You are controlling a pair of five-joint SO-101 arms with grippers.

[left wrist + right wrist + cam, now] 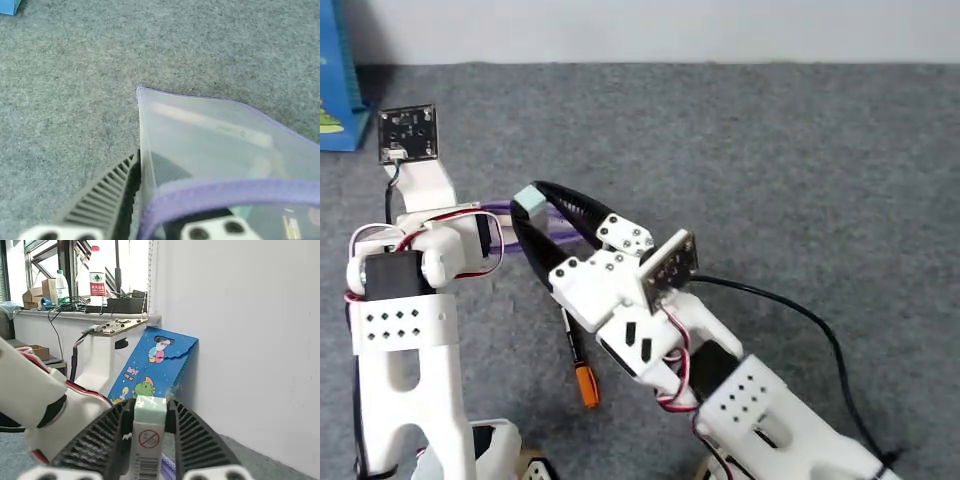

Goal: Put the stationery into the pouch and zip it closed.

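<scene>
Mint-green eraser (148, 432) is sitting clamped between the ribbed black fingers of the right gripper (526, 212). Its paper sleeve is facing the wrist camera, and the jaws are closed narrow on its sides. In the high view it is hanging just beside the purple-trimmed edge of the pouch (210, 135), at the mouth end as far as can be judged.

Left gripper (144, 167) is pinching the pouch's side edge, one finger outside the clear film and the other showing through it. A pale stick-like item is showing through the film. Orange-capped pen (577, 352) is lying on the grey carpet (770, 150) under the right arm, outside the pouch.

Risks, as judged:
- **Missed opening.** How far the mouth is gaping cannot be told. The eraser may be landing on the zip band rather than in the opening, then sliding off onto the carpet on release.
- **Lost pinch.** The film is thin and held at one spot only. A push from the right fingers is likely to be folding it or dragging it out of the left pinch.
- **Knocked pen.** The pen is lying close under the right arm, so a low sweep could be knocking it away.
</scene>
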